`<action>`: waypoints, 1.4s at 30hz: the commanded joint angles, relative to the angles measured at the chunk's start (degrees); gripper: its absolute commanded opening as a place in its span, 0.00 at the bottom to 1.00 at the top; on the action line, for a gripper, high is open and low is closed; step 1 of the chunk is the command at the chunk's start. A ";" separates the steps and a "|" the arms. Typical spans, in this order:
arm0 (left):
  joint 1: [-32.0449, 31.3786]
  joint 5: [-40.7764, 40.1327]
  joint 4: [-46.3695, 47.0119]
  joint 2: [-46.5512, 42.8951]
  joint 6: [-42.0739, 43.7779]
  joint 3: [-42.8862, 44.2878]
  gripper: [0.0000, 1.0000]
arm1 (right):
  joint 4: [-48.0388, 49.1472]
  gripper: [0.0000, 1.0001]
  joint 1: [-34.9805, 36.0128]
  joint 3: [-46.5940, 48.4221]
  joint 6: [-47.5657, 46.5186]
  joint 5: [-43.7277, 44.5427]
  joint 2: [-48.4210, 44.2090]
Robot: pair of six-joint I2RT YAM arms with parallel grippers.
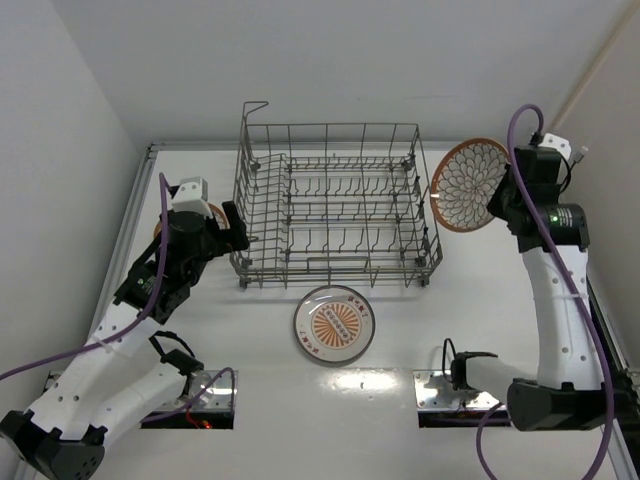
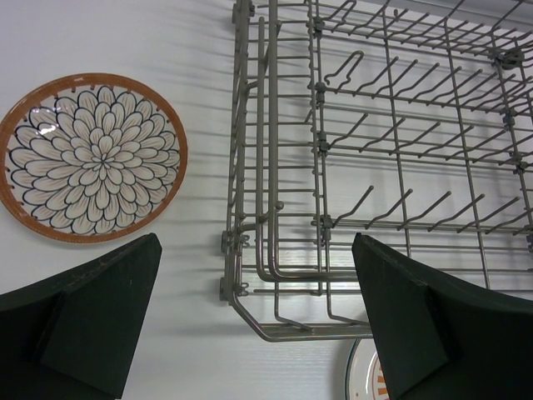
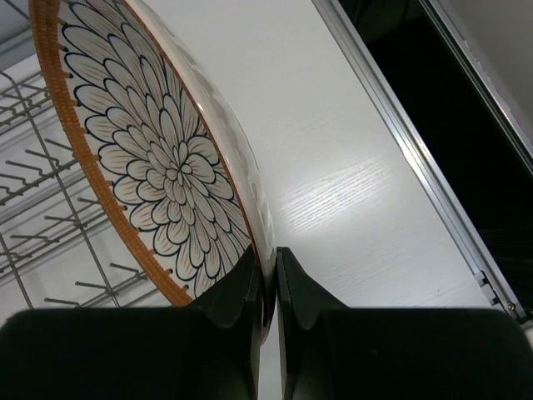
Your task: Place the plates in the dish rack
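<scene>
My right gripper (image 1: 499, 200) (image 3: 266, 279) is shut on the rim of a flower-patterned plate (image 1: 466, 186) (image 3: 158, 158) with an orange border. It holds the plate on edge in the air, just right of the grey wire dish rack (image 1: 335, 205) (image 3: 37, 208). A sunburst plate (image 1: 335, 325) (image 2: 366, 379) lies flat on the table in front of the rack. My left gripper (image 1: 222, 232) (image 2: 258, 333) hangs wide open and holding nothing above the rack's left near corner (image 2: 250, 317). A second flower plate (image 2: 93, 158) (image 1: 214, 212) lies flat to the left of the rack, mostly hidden under my left arm in the top view.
The rack has rows of upright tines (image 2: 391, 208) and a raised wire loop (image 1: 256, 106) at its far left corner; nothing stands in it. A metal rail (image 3: 416, 158) edges the table on the right, and white walls close in on the left and back.
</scene>
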 commanded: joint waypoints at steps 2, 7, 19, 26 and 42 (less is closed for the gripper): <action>-0.48 -0.43 1.07 0.26 0.50 2.20 1.00 | 10.74 0.00 3.98 -3.19 0.81 5.09 -1.40; -0.48 -0.43 1.07 0.26 0.50 2.20 1.00 | 11.36 0.00 9.26 -4.26 0.81 9.12 0.53; -0.48 -0.96 0.55 0.78 -0.02 2.20 1.00 | 10.22 0.00 21.65 -1.54 2.48 25.47 7.91; -0.48 -0.96 0.55 0.78 -0.02 2.20 1.00 | 9.52 0.00 25.70 0.57 3.19 34.87 14.06; -0.48 -0.43 0.55 0.78 -0.02 2.72 1.00 | 8.46 0.00 37.83 5.50 1.68 49.37 27.16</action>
